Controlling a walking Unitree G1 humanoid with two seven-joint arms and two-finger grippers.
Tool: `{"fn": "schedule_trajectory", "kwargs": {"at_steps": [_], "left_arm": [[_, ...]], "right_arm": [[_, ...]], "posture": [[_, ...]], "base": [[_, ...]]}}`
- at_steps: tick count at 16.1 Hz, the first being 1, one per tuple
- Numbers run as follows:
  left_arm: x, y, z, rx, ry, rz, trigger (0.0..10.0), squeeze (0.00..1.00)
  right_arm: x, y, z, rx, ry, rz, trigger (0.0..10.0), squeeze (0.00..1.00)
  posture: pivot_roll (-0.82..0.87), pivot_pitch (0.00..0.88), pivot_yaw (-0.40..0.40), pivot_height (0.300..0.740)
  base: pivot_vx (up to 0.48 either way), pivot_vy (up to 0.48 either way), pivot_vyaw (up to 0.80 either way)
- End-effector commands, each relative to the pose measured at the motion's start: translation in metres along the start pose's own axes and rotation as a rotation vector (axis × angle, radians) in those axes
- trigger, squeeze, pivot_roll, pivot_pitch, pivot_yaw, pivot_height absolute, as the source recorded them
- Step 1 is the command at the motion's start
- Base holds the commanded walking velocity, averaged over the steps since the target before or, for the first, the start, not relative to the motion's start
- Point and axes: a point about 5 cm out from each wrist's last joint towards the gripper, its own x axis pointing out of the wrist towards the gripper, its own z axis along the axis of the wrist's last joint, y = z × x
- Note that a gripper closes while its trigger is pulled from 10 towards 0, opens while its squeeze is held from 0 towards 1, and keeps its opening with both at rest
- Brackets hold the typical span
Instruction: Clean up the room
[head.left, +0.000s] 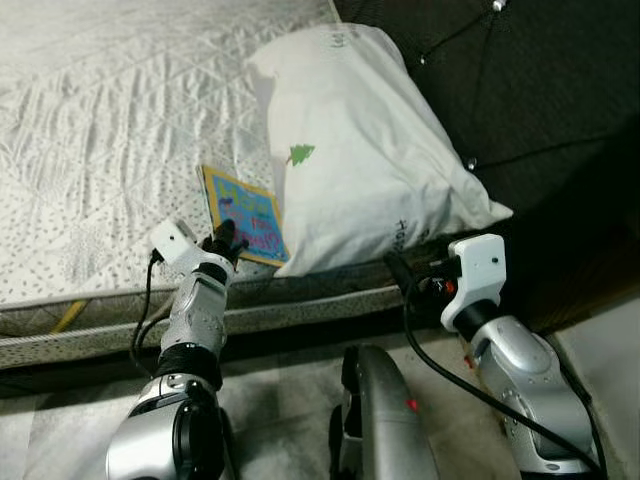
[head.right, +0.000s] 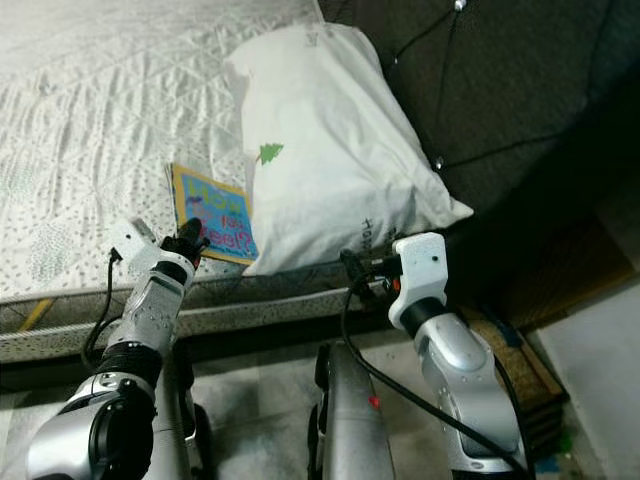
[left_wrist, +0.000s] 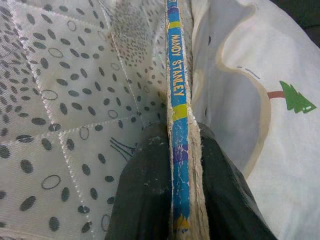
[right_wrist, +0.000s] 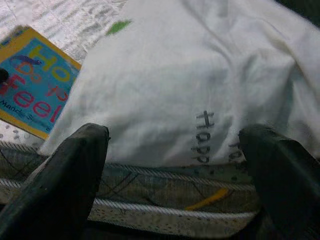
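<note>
A thin children's book (head.left: 247, 214) with a blue and yellow cover lies on the quilted mattress (head.left: 100, 150), its right edge tucked against a white pillow (head.left: 360, 150). My left gripper (head.left: 226, 240) is shut on the book's near edge; the left wrist view has the book's spine (left_wrist: 178, 125) pinched between the two black fingers (left_wrist: 145, 195). My right gripper (right_wrist: 175, 170) is open, held low in front of the mattress edge facing the pillow (right_wrist: 200, 75), with nothing between its fingers (right_wrist: 70, 175). The book (right_wrist: 32, 90) lies off to its side.
A dark padded headboard (head.left: 520, 90) rises behind the pillow. The mattress's front edge (head.left: 300, 300) runs across at gripper height. Pale floor (head.left: 290, 400) lies below, and a brown mat (head.right: 520, 355) sits on the floor at the right.
</note>
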Motion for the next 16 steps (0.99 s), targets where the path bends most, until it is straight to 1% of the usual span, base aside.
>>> {"fn": "schedule_trajectory", "kwargs": {"at_steps": [1,3,4,5,8,9,10,13,16], "left_arm": [[-0.002,0.004,-0.005,0.04,0.025,0.007,10.0,0.0],[-0.002,0.008,-0.005,0.063,0.038,0.012,10.0,0.0],[-0.002,0.012,-0.004,0.088,0.051,0.024,10.0,0.0],[-0.001,0.017,0.001,0.108,0.058,0.046,10.0,0.0],[0.005,0.025,0.018,0.191,0.07,0.069,10.0,0.0],[0.006,0.026,0.021,0.208,0.074,0.069,10.0,0.58],[0.006,0.028,0.026,0.228,0.075,0.072,10.0,1.0],[0.009,0.032,0.034,0.301,0.095,0.088,10.0,1.0],[0.009,0.035,0.036,0.345,0.126,0.11,10.0,1.0]], "right_arm": [[0.0,-0.005,-0.001,-0.01,0.0,-0.025,10.0,0.0],[0.003,-0.004,0.0,-0.009,-0.007,-0.032,10.0,0.0],[0.003,-0.004,0.0,-0.009,-0.01,-0.034,10.0,0.0],[0.003,-0.005,0.001,-0.012,-0.013,-0.037,10.0,0.0],[0.003,-0.009,0.0,-0.019,-0.017,-0.05,10.0,0.0],[0.003,-0.009,0.001,-0.02,-0.018,-0.05,10.0,0.0],[0.004,-0.008,0.001,-0.022,-0.021,-0.048,10.0,0.0],[0.009,-0.007,0.002,-0.027,-0.031,-0.042,10.0,0.0],[0.014,-0.005,0.002,-0.026,-0.039,-0.034,10.0,0.0]], "posture": [[-0.24,0.205,-0.102,0.557],[-0.24,0.202,-0.096,0.557],[-0.24,0.201,-0.094,0.557],[-0.25,0.201,-0.089,0.557],[-0.25,0.192,-0.087,0.557],[-0.25,0.189,-0.088,0.557],[-0.25,0.186,-0.088,0.557],[-0.24,0.17,-0.089,0.557],[-0.23,0.155,-0.088,0.557]], "base": [[0.0,0.0,0.0],[0.0,0.0,0.0],[0.0,0.0,0.0],[0.0,0.0,0.0],[0.0,0.0,0.0],[0.0,0.0,0.0],[0.0,0.0,0.0],[0.0,0.0,0.0],[0.0,0.0,0.0]]}}
